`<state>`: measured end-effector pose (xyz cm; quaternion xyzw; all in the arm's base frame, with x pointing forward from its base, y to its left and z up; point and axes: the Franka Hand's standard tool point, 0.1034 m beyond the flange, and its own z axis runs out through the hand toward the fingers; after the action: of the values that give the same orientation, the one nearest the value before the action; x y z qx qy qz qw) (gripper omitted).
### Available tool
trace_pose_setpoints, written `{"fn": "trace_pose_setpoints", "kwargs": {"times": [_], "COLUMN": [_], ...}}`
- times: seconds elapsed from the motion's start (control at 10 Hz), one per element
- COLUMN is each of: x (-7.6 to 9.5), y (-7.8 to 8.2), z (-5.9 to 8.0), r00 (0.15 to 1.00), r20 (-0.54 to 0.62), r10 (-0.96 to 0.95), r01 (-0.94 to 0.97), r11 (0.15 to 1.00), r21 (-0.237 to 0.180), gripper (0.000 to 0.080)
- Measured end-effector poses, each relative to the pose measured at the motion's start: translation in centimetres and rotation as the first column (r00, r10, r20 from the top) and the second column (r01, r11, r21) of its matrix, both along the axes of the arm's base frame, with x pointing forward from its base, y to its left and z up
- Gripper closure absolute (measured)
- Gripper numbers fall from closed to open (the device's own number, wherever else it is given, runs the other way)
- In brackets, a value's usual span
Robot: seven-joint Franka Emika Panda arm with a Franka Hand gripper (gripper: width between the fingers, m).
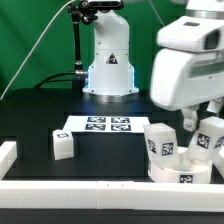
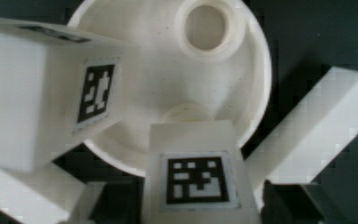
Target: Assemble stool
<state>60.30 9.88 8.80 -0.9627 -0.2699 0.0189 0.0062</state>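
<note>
Rail [image 1: 100, 190] runs just in front of the seat [image 1: 180, 172] in the exterior view. The gripper [image 1: 199, 118] hangs over the seat, a second leg [image 1: 160, 141] stands at it, and a loose leg [image 1: 62, 145] and the marker board [image 1: 105, 125] lie well off to that view's left. In the wrist view the fingers [image 2: 322, 125] are closed tight on a leg [image 2: 199, 168] over the seat's rim, with the second leg just beside it.

In the exterior view the gripper [image 1: 197, 120] is mostly hidden by the arm's wrist [image 1: 185, 65] (its fingertips are not seen), and the seat [image 1: 178, 172] beneath it is masked by legs [image 1: 158, 140] and cropped by the wrist view's edge.
</note>
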Motion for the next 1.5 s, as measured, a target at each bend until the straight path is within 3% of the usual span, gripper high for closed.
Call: {"fn": "trace_pose_setpoints", "kwargs": {"times": [0.6,1.0,1.2,1.5], "x": [0.4,0.9,1.0,1.4], "y": [0.3,1.1,1.3,1.9], "z": [0.0,-0.1,-0.1,0.0], "r00": [0.915,0.681,0.564,0.307], "r20": [0.026,0.050,0.033,-0.021], "r10": [-0.402,-0.730,-0.825,-0.951], "r01": [0.401,0.726,0.819,0.944], "r11": [0.916,0.683,0.564,0.302], "r21": [0.008,0.088,0.105,0.133], "gripper": [0.0466,0.0466,0.0466,0.0466]}}
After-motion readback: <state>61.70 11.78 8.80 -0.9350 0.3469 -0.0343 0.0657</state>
